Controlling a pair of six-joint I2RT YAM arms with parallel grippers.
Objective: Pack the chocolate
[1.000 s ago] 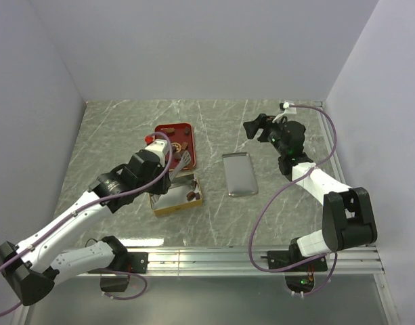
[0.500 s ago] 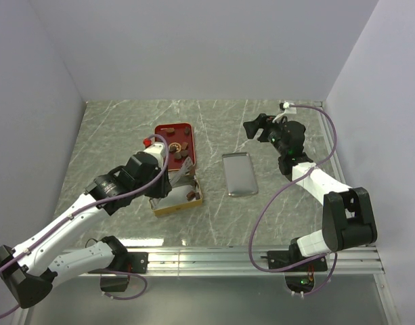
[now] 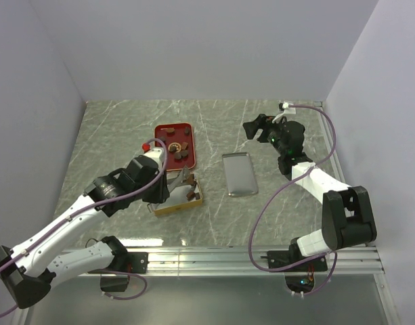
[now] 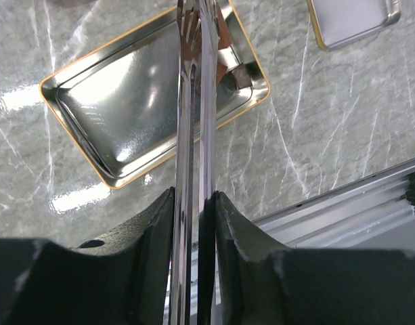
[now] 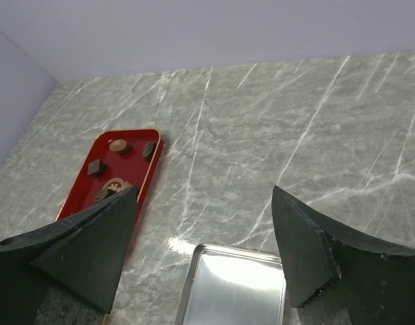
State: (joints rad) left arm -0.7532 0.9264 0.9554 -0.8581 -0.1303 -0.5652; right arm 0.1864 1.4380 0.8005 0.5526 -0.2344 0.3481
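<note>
Marble table [image 3: 112,135]: left tool [image 4: 193,211] (clamping tongs [image 4: 193,101]) pulled back over tin [image 4: 102,101].

Left jaws hold tongs [image 3: 183,177] (silver) over the gold tin [image 3: 175,210].

From high at 6 o'clock, you look down on the whole table [image 3: 126,128]. Your left wrist view hangs close over the gold tin [image 4: 112,115]; the right faces 10 o'clock. Both catch the silver lid [image 5: 237,284].

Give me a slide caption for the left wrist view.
Left gripper holds metal tongs over the gold tin, chocolate pieces in one corner.
</note>
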